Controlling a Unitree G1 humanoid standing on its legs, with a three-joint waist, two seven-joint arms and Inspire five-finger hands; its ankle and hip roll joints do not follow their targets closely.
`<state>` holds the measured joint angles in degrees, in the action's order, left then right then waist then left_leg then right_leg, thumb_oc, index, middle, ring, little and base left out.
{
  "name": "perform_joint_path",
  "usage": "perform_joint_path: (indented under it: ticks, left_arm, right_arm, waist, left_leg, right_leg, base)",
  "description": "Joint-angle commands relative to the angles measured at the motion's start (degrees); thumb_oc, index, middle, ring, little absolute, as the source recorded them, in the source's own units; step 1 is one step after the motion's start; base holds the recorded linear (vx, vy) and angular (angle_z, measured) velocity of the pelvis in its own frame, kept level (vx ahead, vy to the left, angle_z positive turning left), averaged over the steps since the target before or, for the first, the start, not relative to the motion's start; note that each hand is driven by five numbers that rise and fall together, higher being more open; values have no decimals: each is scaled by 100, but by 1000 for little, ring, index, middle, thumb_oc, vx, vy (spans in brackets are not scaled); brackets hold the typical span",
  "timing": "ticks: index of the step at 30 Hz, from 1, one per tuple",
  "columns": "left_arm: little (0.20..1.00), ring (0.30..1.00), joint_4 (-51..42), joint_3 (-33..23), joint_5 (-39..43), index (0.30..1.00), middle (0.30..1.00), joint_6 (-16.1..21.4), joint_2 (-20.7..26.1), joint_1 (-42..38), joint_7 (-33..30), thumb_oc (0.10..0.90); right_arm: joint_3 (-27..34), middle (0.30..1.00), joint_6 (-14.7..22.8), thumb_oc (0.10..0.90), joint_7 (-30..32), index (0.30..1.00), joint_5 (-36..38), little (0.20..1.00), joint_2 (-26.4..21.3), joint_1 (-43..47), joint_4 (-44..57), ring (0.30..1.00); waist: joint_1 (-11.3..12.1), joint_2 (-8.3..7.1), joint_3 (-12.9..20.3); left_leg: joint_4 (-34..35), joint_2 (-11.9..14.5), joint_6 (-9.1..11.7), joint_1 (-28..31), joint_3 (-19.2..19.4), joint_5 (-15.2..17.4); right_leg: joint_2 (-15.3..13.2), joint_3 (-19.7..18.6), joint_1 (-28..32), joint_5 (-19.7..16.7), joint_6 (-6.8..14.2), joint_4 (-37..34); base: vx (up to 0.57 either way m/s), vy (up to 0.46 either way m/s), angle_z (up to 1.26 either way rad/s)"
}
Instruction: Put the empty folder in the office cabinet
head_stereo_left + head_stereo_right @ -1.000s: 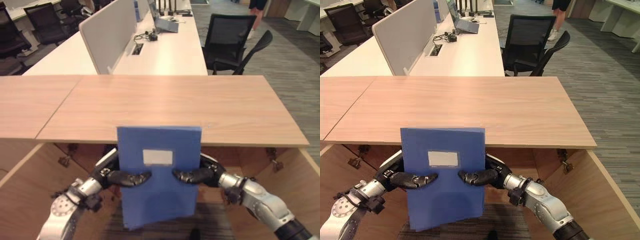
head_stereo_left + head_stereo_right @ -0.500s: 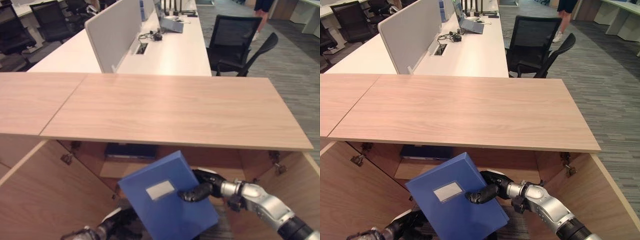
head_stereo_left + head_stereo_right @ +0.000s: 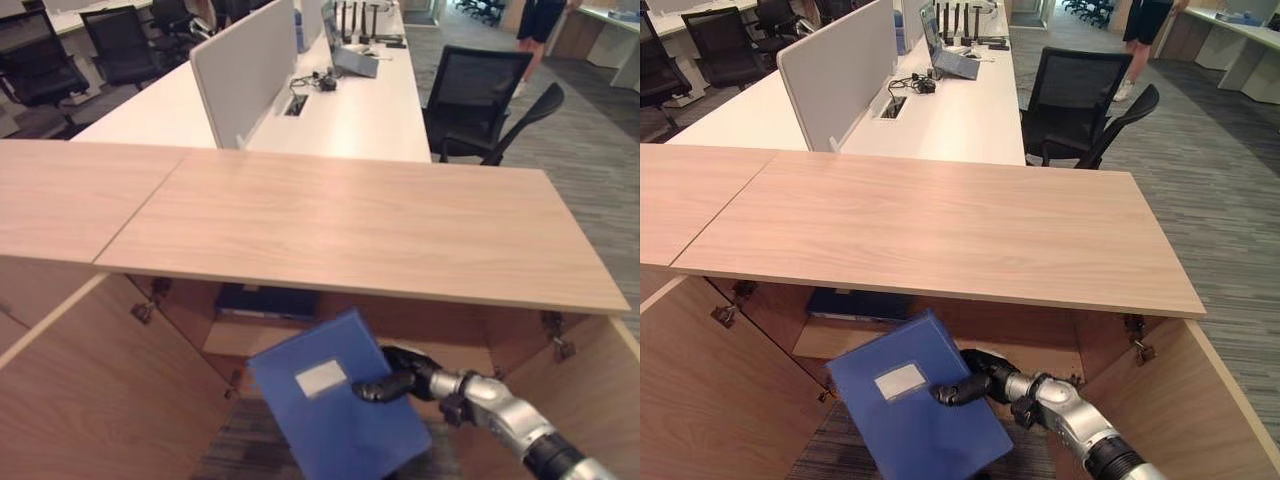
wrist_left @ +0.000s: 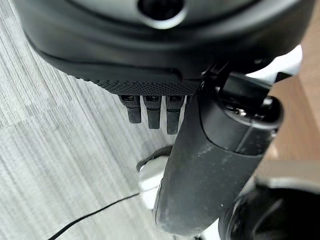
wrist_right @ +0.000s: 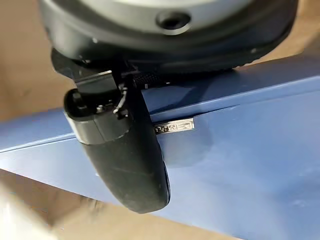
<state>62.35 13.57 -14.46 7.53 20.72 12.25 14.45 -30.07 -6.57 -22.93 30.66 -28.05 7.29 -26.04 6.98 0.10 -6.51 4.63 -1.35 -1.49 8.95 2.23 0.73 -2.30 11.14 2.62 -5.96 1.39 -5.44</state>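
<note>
In the left eye view, the right robot hand (image 3: 398,375) pinches the blue folder (image 3: 335,410), tilted in front of the open office cabinet (image 3: 60,390) below the desk (image 3: 350,225). The right wrist view shows its thumb (image 5: 125,155) pressed on the folder. In the left wrist view, the left robot hand (image 4: 150,107) hangs relaxed over carpet (image 4: 55,150), holding nothing.

Right hand (image 3: 395,378) clamped in a pinch, left hand (image 4: 150,107) relaxed

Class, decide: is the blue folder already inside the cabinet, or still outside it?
Still outside. The blue folder is tilted in front of the open cabinet, pinched at its edge by the right hand; the shelf lies behind it.
</note>
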Motion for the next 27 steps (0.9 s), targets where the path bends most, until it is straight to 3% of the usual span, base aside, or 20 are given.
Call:
perform_joint_path:
  ticks: [1, 4, 8, 18, 21, 27]
  left_arm:
    - [900, 900, 245, 210, -142, 900, 900, 101, 76, -458, -138, 800]
    - [900, 900, 274, 354, -21, 900, 900, 116, 88, -474, -268, 800]
    - [900, 900, 161, 510, 95, 900, 900, 174, 96, -462, -348, 800]
    - [900, 900, 12, 762, 127, 900, 900, 234, 247, -447, -373, 800]
    - [900, 900, 17, 878, 98, 900, 900, 214, 249, -443, -433, 800]
    - [900, 900, -42, 1042, 144, 900, 900, 197, 240, -461, -486, 800]
  right_arm:
    - [57, 300, 607, 400, 109, 300, 1067, 300, 864, 192, 107, 300]
    - [802, 300, 783, 400, 670, 300, 1954, 300, 1465, 119, -880, 300]
    - [1490, 300, 960, 400, 1007, 300, 2696, 300, 1738, 190, -1471, 300]
    - [2565, 300, 1465, 400, 1376, 300, 3670, 300, 1830, 576, -1930, 300]
    - [3091, 300, 1803, 400, 1625, 300, 4125, 300, 1831, 914, -2075, 300]
    - [3587, 300, 2172, 400, 1934, 300, 4609, 300, 1856, 1396, -2375, 300]
  waist:
    - [94, 65, 10]
    - [67, 81, -15]
    - [80, 107, -48]
    - [113, 186, -87]
    - [140, 226, -77]
    - [220, 306, -93]
  left_leg:
    - [37, 283, 462, -264, -265, 81]
    - [37, 270, 468, -299, -303, 80]
    - [37, 262, 469, -318, -330, 87]
    - [37, 236, 464, -331, -374, 120]
    - [37, 232, 457, -335, -403, 136]
    - [37, 224, 446, -349, -460, 142]
  right_leg:
    - [-156, -17, 627, 923, 454, 236]
    - [-152, 12, 600, 931, 446, 256]
    - [-147, 36, 600, 942, 445, 244]
    - [-136, 60, 610, 997, 449, 250]
    - [-131, 61, 611, 1028, 446, 259]
    - [-128, 76, 596, 1082, 438, 297]
  base:
    - [12, 1, 9]
    - [6, 5, 6]
    - [6, 0, 2]
    - [15, -1, 3]
    - [26, -7, 10]
    - [13, -1, 2]
